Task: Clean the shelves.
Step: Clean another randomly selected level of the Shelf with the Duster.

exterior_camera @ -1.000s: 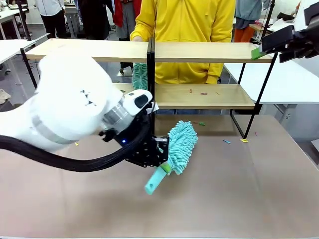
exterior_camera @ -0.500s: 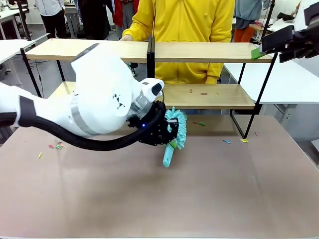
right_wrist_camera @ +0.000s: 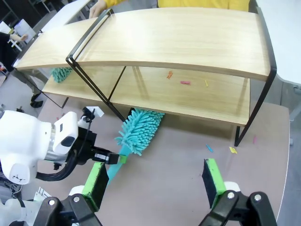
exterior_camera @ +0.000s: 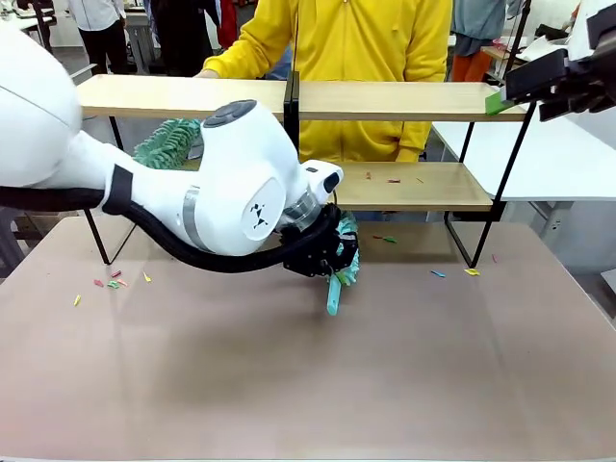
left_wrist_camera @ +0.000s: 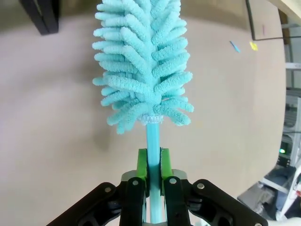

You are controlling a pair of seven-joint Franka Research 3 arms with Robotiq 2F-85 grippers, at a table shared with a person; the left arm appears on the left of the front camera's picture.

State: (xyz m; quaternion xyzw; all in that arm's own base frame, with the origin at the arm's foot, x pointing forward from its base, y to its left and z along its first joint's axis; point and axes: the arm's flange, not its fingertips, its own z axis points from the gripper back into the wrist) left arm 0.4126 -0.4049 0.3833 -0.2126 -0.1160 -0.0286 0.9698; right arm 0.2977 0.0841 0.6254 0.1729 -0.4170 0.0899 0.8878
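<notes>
Front view
- Shelves (exterior_camera: 385,99): two pale boards across the far side of the table (exterior_camera: 433,366), with a person (exterior_camera: 366,38) behind them.
- Left gripper (exterior_camera: 332,255): low in front of the lower board, just right of the centre post, clamped on a duster (exterior_camera: 343,258) whose handle slants down to the table.
- Right gripper (exterior_camera: 502,99): high at the right end of the top board, one green pad beside the board's end; finger spread not readable here.
- Scraps (exterior_camera: 393,180): on the lower board's right half, with more on the table.
- Second duster (exterior_camera: 168,142): behind the left half, between the boards.

Left wrist view
- Left gripper (left_wrist_camera: 153,162): pads (left_wrist_camera: 142,165) narrow, pressed on both sides of the duster (left_wrist_camera: 143,61) handle, with the fluffy head beyond the fingertips.
- Shelves (left_wrist_camera: 44,14): a black foot at the top edge, apart from the fingers.

Right wrist view
- Right gripper (right_wrist_camera: 154,181): fingers wide apart, nothing between them, above the table.
- Shelves (right_wrist_camera: 188,42): ahead of and below the fingers, well apart.
- Duster (right_wrist_camera: 138,129): head at the lower board's front edge, contact unclear, handle in the left gripper (right_wrist_camera: 115,159).
</notes>
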